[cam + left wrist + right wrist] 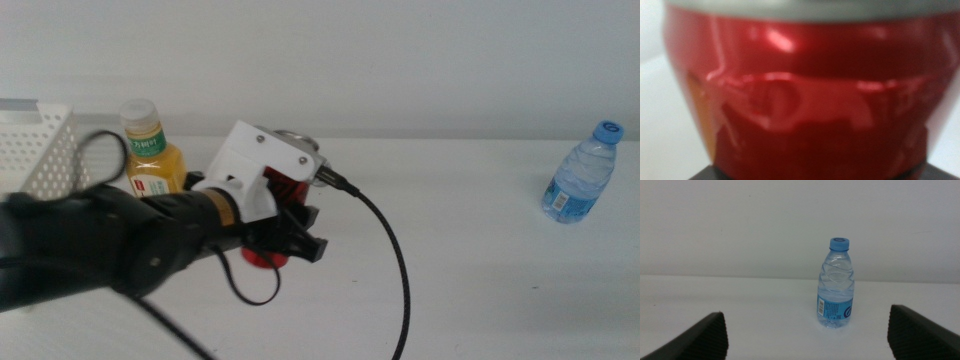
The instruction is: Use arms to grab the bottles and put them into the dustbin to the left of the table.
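The slim red metal soda can (278, 215) is raised above the counter, light, thin-walled, slick and easily dented, best held at mid-body. The left gripper (290, 235) is holding it. The right gripper (807, 335), fingers spread, faces the small clear blue-capped water bottle (836, 287).

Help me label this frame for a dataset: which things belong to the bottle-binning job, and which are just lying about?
Job:
- red can, at the left gripper
- yellow bottle
- water bottle, ahead of the open right gripper
- dustbin
- table

Lying about:
- nothing visible
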`<action>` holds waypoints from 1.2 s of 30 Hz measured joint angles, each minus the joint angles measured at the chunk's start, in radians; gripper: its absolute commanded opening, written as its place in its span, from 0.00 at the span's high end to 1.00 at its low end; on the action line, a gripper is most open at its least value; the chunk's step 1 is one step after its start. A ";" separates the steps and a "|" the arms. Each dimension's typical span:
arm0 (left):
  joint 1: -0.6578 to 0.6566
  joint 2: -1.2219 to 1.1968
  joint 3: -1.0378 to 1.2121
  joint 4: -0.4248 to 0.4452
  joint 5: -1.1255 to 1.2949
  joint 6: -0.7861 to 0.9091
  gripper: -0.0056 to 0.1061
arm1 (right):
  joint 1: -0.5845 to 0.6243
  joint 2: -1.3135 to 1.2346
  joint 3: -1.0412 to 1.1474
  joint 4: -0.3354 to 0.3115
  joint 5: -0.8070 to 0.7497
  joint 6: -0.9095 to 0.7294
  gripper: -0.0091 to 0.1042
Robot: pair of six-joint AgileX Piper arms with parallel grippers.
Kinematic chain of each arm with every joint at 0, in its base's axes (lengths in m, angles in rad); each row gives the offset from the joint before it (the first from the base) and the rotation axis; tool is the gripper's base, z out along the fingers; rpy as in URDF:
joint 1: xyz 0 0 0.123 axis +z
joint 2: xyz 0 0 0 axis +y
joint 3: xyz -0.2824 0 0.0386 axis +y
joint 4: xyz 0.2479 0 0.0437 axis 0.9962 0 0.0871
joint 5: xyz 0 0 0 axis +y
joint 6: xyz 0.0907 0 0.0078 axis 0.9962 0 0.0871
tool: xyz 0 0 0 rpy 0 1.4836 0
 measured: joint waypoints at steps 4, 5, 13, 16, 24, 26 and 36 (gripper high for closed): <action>0.000 -0.115 0.001 -0.003 0.216 0.000 0.97 | 0.000 0.000 0.000 0.000 0.000 0.000 0.17; 0.000 -0.148 0.001 -0.009 0.267 0.000 0.97 | 0.000 0.000 0.000 0.000 0.000 0.000 0.17; 0.000 -0.354 -0.003 -0.045 0.644 -0.069 0.97 | 0.000 0.000 0.000 0.000 0.000 0.000 0.17; 0.026 -0.374 -0.031 -0.054 0.796 -0.110 0.97 | 0.000 0.000 0.000 0.000 0.000 0.000 0.17; 0.252 -0.377 -0.210 -0.098 1.140 0.046 0.97 | 0.000 0.000 0.000 0.000 0.000 0.000 0.17; 0.344 -0.377 -0.253 -0.114 1.194 0.122 0.97 | 0.000 0.000 0.000 0.000 0.000 0.000 0.17; 0.784 -0.214 -0.459 -0.152 1.264 0.489 0.97 | 0.000 0.000 0.000 0.000 0.000 0.000 0.17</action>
